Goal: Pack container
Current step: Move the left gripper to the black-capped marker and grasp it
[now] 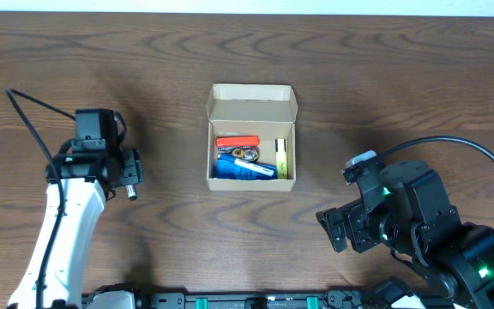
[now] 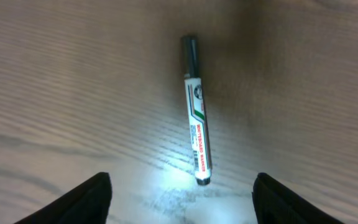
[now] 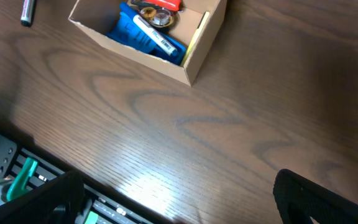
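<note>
The container [image 1: 251, 137] is an open tan cardboard box at the table's middle, flap lid standing at its far side. Inside lie a red item [image 1: 237, 142], a blue pack [image 1: 234, 168] with a white pen on it, a metal ring and a yellow item [image 1: 281, 158]. It also shows in the right wrist view [image 3: 191, 65]. A white marker with a dark cap [image 2: 196, 118] lies on the table just ahead of my open, empty left gripper [image 2: 180, 193], between its fingers' line. My left gripper [image 1: 131, 178] is left of the box. My right gripper [image 1: 337, 227] [image 3: 176, 193] is open and empty, at the box's near right.
The wooden table [image 1: 384, 77] is dark brown. A black rail with green parts [image 3: 23, 177] runs along the table's near edge. A cable [image 1: 453, 146] loops over the right arm. The marker also shows at the top left of the right wrist view [image 3: 27, 11].
</note>
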You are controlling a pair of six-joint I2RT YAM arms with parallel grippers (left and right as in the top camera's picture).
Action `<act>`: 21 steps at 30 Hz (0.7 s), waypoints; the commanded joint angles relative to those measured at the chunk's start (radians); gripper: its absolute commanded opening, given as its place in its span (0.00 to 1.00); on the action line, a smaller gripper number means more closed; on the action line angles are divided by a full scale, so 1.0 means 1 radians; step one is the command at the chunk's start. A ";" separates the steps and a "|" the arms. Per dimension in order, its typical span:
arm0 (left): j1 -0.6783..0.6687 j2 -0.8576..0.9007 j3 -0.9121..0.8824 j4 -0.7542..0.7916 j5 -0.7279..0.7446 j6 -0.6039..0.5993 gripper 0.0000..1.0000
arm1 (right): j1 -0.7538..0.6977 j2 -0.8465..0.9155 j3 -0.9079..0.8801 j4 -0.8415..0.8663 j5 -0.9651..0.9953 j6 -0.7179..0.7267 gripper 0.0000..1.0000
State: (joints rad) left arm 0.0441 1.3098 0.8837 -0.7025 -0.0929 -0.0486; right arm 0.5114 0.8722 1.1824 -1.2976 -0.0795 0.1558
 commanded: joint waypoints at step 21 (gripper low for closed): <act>0.011 0.306 -0.056 0.212 0.059 -0.064 0.76 | -0.007 -0.002 0.000 -0.001 -0.007 -0.007 0.99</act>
State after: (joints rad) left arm 0.0444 1.5932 0.8345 -0.5003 -0.0513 -0.1020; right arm 0.5114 0.8722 1.1824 -1.2976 -0.0795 0.1558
